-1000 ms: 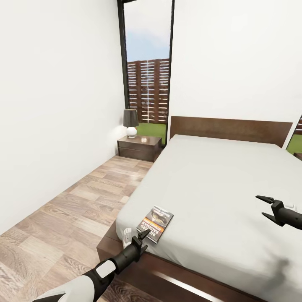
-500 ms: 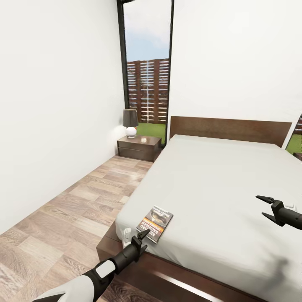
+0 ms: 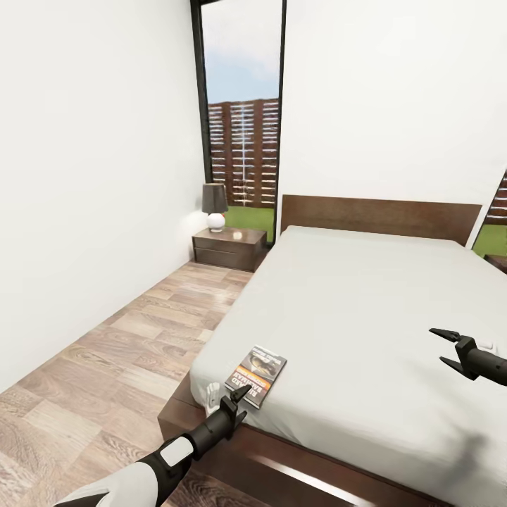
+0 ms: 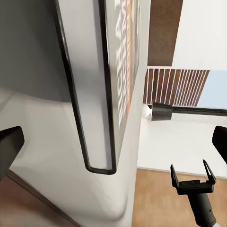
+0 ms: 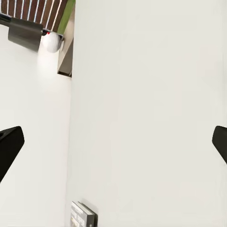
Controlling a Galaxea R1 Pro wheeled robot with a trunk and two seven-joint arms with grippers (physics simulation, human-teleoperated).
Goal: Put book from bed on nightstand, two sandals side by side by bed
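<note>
The book (image 3: 255,366) lies flat near the foot corner of the bed (image 3: 366,296), on the light-grey mattress. My left gripper (image 3: 227,396) hovers open just short of the book's near edge, at the bed corner. In the left wrist view the book (image 4: 120,71) looms close between the spread fingertips (image 4: 9,146). My right gripper (image 3: 438,346) hangs open above the mattress, well right of the book. A nightstand (image 3: 229,248) stands left of the headboard. The right wrist view looks across the mattress to the book (image 5: 82,215) and nightstand (image 5: 66,52). The sandals are out of view.
A dark-shaded lamp (image 3: 215,205) with a white ball base sits on the nightstand. A tall window (image 3: 243,120) opens behind it. Wood-plank floor (image 3: 120,352) runs between the bed and the left white wall. The dark bed frame (image 3: 296,465) juts out below the mattress.
The whole picture has shifted slightly left, so the camera moved. Both grippers keep the same pose, and the book lies where it was.
</note>
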